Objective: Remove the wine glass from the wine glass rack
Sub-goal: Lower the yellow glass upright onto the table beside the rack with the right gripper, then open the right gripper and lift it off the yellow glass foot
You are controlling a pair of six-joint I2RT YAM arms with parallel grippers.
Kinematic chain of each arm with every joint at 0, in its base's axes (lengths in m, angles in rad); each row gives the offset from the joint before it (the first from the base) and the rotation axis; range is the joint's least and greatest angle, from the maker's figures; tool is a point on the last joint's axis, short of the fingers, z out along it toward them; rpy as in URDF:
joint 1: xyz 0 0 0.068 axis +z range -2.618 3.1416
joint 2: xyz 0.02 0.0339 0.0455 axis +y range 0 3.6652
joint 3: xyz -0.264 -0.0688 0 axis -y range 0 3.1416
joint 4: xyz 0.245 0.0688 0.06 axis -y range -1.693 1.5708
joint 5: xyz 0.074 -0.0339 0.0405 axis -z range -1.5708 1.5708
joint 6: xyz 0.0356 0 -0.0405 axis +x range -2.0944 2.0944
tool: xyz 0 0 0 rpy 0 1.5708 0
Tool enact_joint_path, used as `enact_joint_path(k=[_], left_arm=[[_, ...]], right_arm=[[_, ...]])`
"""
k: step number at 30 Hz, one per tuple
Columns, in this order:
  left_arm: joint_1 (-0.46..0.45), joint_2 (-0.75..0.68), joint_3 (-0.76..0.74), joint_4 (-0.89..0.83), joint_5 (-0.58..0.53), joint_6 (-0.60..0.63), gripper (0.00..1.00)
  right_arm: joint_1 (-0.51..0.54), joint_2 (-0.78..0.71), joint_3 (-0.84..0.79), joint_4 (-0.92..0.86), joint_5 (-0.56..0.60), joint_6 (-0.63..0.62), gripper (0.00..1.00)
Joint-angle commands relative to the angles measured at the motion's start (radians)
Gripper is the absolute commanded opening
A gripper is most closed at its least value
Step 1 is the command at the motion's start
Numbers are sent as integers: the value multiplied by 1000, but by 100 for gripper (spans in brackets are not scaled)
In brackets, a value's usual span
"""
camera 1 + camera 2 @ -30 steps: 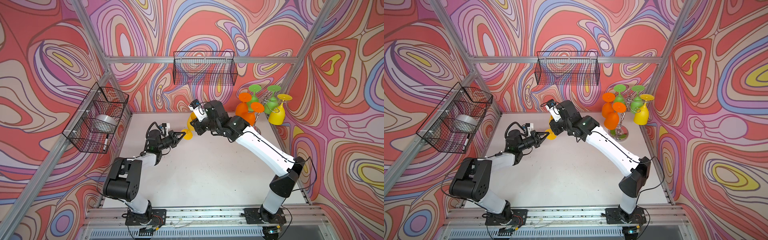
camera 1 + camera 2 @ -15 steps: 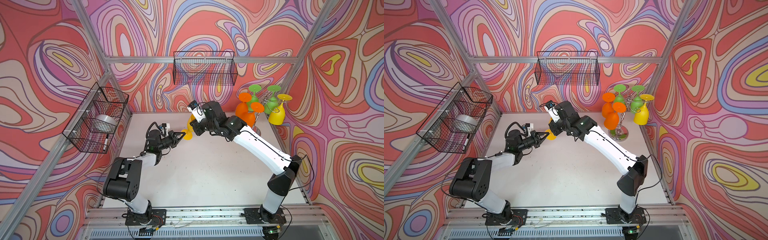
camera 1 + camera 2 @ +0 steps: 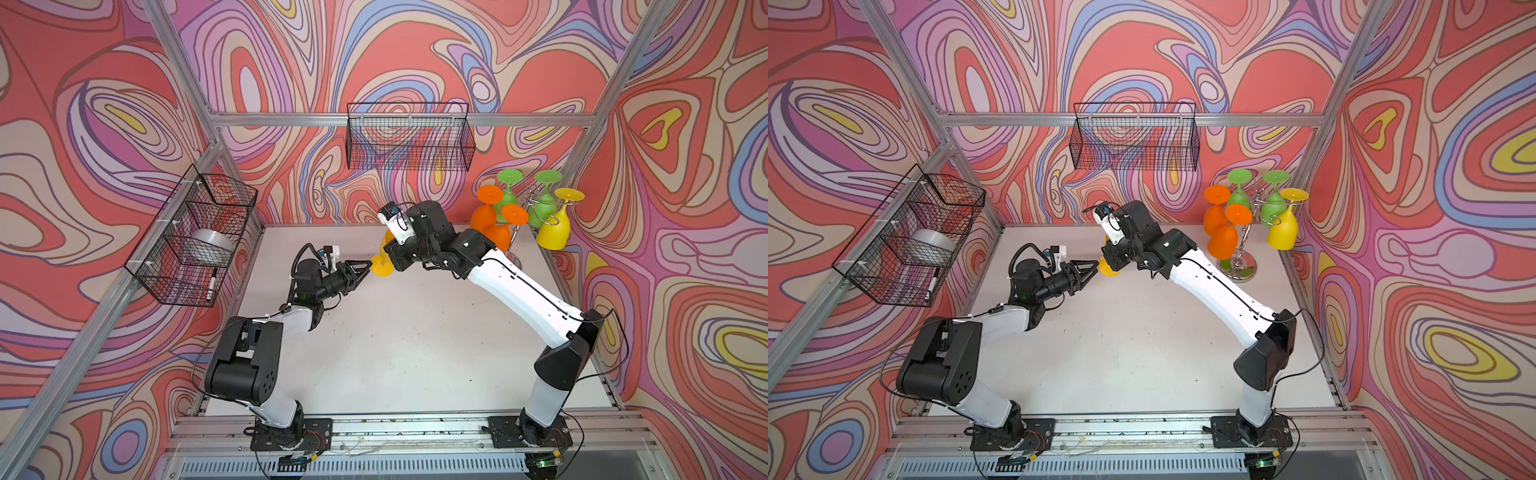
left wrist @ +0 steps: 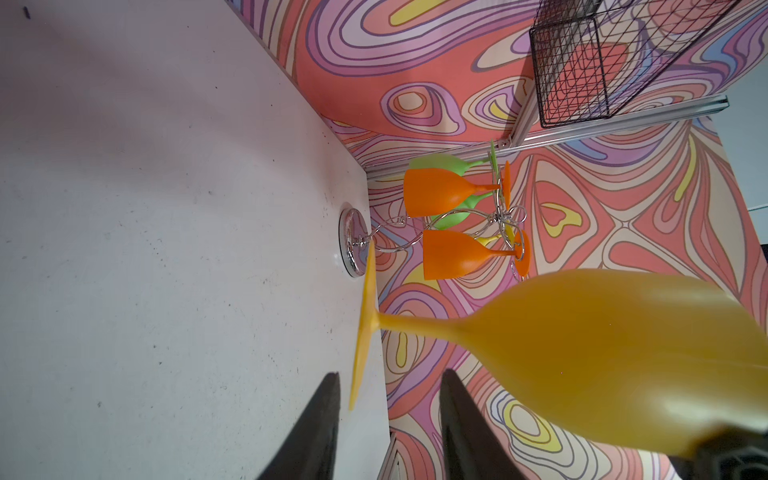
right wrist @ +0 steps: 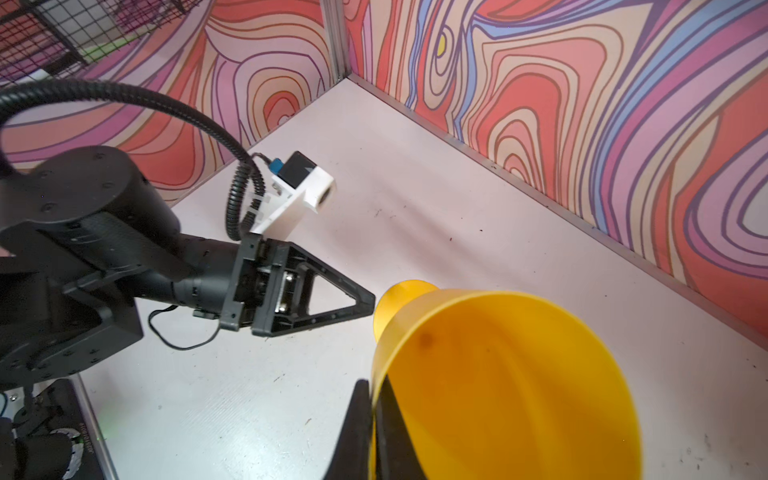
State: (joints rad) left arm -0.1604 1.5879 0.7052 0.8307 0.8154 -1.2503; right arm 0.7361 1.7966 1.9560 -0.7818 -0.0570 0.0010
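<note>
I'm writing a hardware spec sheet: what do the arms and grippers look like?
Left arm and right arm: white shells with bulky black joints. The left gripper is black with triangular open-frame fingers, a white camera mount and a corrugated black hose.

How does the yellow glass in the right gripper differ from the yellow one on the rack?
Hold: the held yellow glass is pinched at its rim by the right gripper; the racked yellow glass hangs from the wine glass rack. Pose: the held one points foot-down, the racked one foot-up. Both are yellow stemmed glasses.
</note>
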Motion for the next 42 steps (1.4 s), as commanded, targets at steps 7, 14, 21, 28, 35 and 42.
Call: enact_joint_path(k=[7, 14, 21, 28, 35, 42], left_arm=[[5, -63, 23, 25, 22, -15, 69], [13, -111, 37, -47, 27, 34, 73], [13, -125, 45, -80, 33, 67, 76], [13, -101, 46, -46, 45, 42, 79], [16, -85, 46, -24, 53, 30, 83], [24, -77, 48, -25, 54, 30, 85]], right_arm=[[-122, 53, -7, 3, 67, -32, 0], [-222, 138, 41, 6, 31, -69, 0], [-268, 269, 113, -13, 57, -134, 0], [-316, 353, 167, -8, 55, -155, 0], [-336, 427, 230, -21, 80, -174, 0], [-343, 502, 318, -45, 77, -182, 0]])
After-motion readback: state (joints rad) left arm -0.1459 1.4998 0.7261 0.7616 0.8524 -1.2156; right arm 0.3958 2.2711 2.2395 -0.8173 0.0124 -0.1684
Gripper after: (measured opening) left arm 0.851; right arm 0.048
